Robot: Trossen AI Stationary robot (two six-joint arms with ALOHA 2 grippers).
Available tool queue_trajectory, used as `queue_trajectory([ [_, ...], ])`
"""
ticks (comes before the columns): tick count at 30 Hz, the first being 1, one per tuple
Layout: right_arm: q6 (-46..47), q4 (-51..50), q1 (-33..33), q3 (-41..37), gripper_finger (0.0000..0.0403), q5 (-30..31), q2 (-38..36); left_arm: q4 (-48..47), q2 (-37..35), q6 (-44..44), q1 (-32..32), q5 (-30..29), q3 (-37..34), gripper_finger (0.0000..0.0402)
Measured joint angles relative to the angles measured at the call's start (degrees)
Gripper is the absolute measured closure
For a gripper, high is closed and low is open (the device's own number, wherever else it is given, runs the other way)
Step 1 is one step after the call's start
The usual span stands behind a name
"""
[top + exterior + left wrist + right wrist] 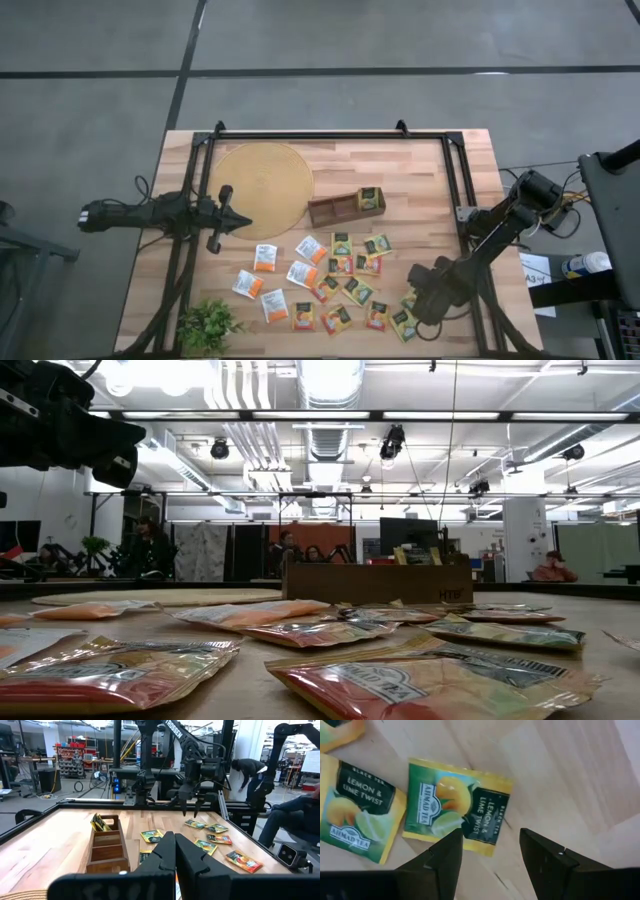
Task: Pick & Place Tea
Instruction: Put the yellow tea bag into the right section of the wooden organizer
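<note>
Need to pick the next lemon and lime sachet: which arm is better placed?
Right. The right gripper hangs open over a lemon and lime sachet; the left gripper is shut, by the round mat.

Tea sachets (300, 628) are seen lying flat across a wooden table (620, 615), the nearest ones orange and red. A brown wooden tray (378, 583) is set behind them. A dark arm part (60, 420) is seen at upper left. People are seen seated in the room beyond.
</note>
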Motion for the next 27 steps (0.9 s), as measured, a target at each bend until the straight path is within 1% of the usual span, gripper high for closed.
queue_trajectory([
  [5,-2.0,4.9,-2.0,-2.5,0.0209,-0.4,-0.9,0.0,0.0,0.0,0.0,0.0,0.0,0.0401],
  [8,-2.9,7.7,-2.8,-2.7,0.0209,-0.4,-0.9,0.0,0.0,0.0,0.0,0.0,0.0,0.0401],
  [21,-5.8,7.6,-3.2,-5.1,0.0209,-1.3,-0.9,0.0,0.0,0.0,0.0,0.0,0.0,0.0401],
  [27,-6.7,9.7,-3.3,-7.3,0.0209,-1.3,-1.1,0.0,0.0,0.0,0.0,0.0,0.0,0.0401],
])
